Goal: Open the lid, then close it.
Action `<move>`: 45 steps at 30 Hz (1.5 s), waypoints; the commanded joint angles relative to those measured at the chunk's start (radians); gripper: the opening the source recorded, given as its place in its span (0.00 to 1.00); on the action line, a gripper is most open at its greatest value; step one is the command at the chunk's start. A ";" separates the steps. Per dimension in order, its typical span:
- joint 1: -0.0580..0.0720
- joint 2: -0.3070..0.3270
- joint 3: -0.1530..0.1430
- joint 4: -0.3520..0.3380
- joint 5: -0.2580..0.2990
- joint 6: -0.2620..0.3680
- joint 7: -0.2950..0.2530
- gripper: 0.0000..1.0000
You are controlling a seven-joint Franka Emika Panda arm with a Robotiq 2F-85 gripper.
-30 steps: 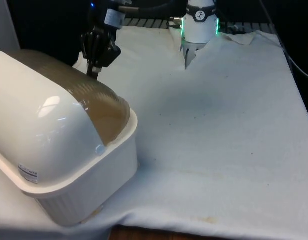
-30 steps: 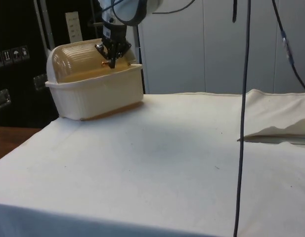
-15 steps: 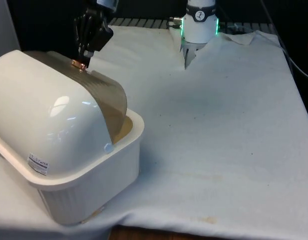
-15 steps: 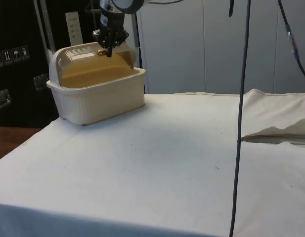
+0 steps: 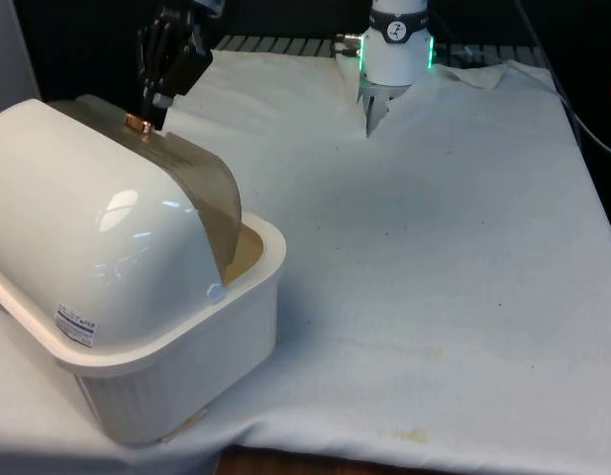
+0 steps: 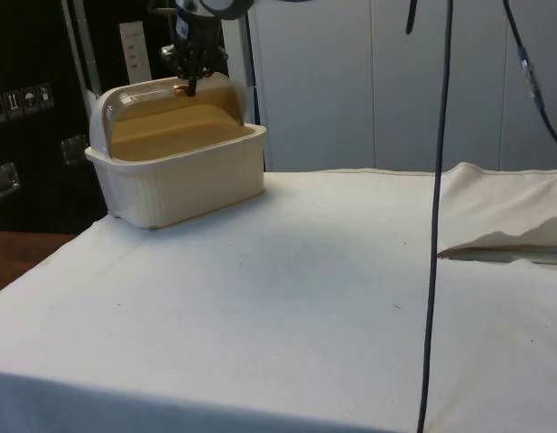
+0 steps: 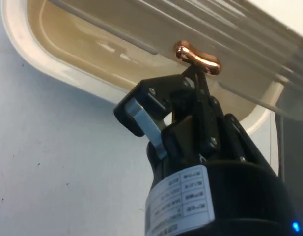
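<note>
The bread box (image 5: 137, 327) sits at the corner of the worktop (image 5: 434, 247), on the front view's left, and its see-through brown roll lid (image 5: 201, 193) is pushed most of the way up and back under the white dome. The box is made of hard plastic, so it looks light and stiff, and it may slide on the white cloth (image 6: 287, 298) if the lid gets a hard push. The lid looks thin and smooth (a bit slippery too), so the best place to hold it is the little copper knob (image 7: 196, 58) at its edge. The black gripper (image 5: 147, 107) is right there, and in the wrist view its jaws are pinched close together on the knob. The lid rolls along a round track, so I think the pull has to follow that curve, or the small knob could slip out. Inside, the tan floor of the box (image 6: 174, 135) shows, and I cannot see any bread in it. Not much is close by. A second, white gripper hangs at the far end, well apart from the box. A black cable (image 6: 436, 216) hangs down in the side view, away from the box. Nothing seems to block the way for the lid to roll down again.
</note>
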 commanded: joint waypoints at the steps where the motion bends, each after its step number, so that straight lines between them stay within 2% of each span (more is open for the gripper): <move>1: -0.002 0.010 -0.001 0.011 0.003 0.006 0.008 0.00; 5: -0.005 0.037 0.000 0.040 0.008 0.009 0.028 0.00; 6: -0.001 0.028 -0.003 0.031 0.000 0.002 0.024 0.00; 8: -0.005 0.043 -0.002 0.050 0.008 0.008 0.036 0.00; 18: 0.000 0.042 -0.018 0.093 0.001 -0.019 0.070 0.00; 28: -0.002 0.048 -0.028 0.156 0.002 -0.049 0.089 0.00; 38: 0.002 0.047 -0.036 0.182 -0.001 -0.058 0.107 0.00; 39: -0.001 0.045 -0.032 0.180 0.000 -0.059 0.098 0.00; 40: 0.002 0.048 -0.036 0.183 -0.001 -0.058 0.108 0.00; 45: 0.000 0.059 -0.035 0.196 0.000 -0.061 0.114 0.00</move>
